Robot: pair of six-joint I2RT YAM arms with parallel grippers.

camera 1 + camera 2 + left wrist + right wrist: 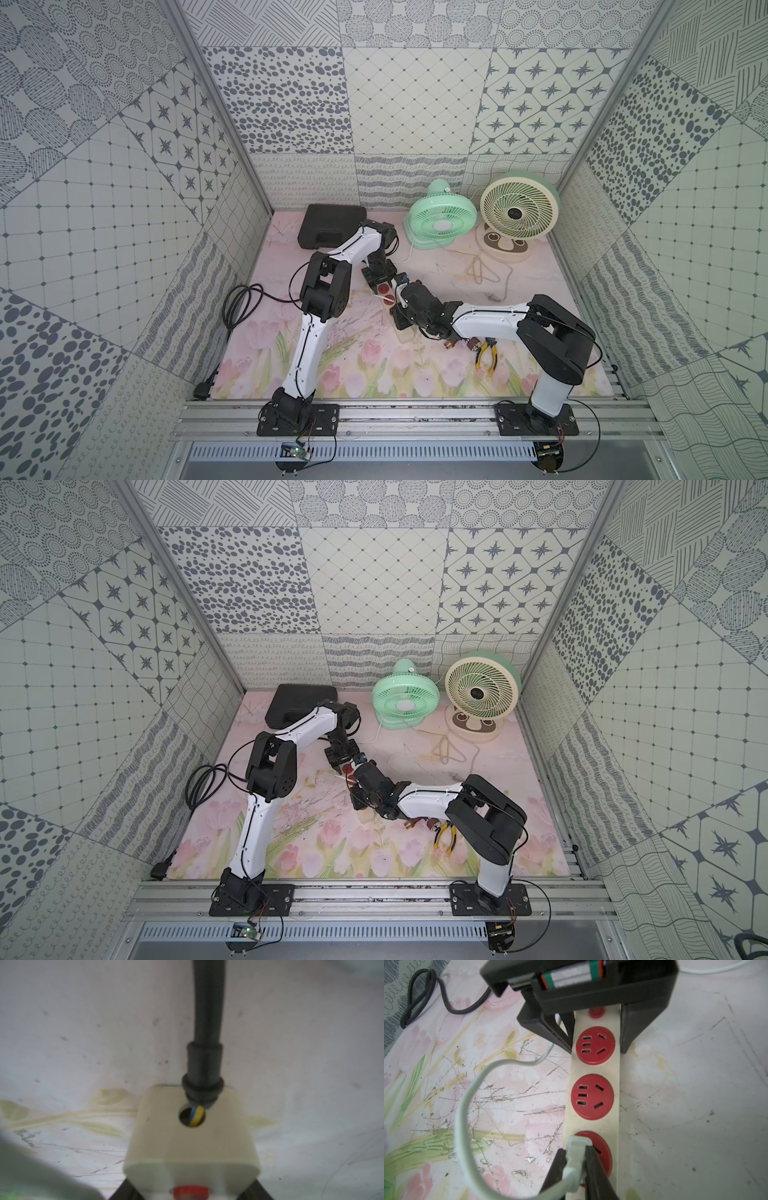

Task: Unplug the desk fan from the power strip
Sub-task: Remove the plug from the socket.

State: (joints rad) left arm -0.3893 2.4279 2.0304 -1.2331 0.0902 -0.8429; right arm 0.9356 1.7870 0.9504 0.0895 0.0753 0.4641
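White plug [578, 1142] is pinched in the right claw [575, 1152], left claw [596, 1043] clamps the strip [593, 1068] near its end (nice brace), so next it probably needs a straight pull out.

The left gripper [597, 1043] clamps the button end of the power strip [593, 1068]; the right gripper [576, 1165] pinches the white plug [578, 1145] seated in it.

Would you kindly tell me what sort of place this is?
Probably a robot data-collection booth: patterned wall panels enclose a floral mat, two arms are bolted to an aluminium rail, and desk fans serve as props.
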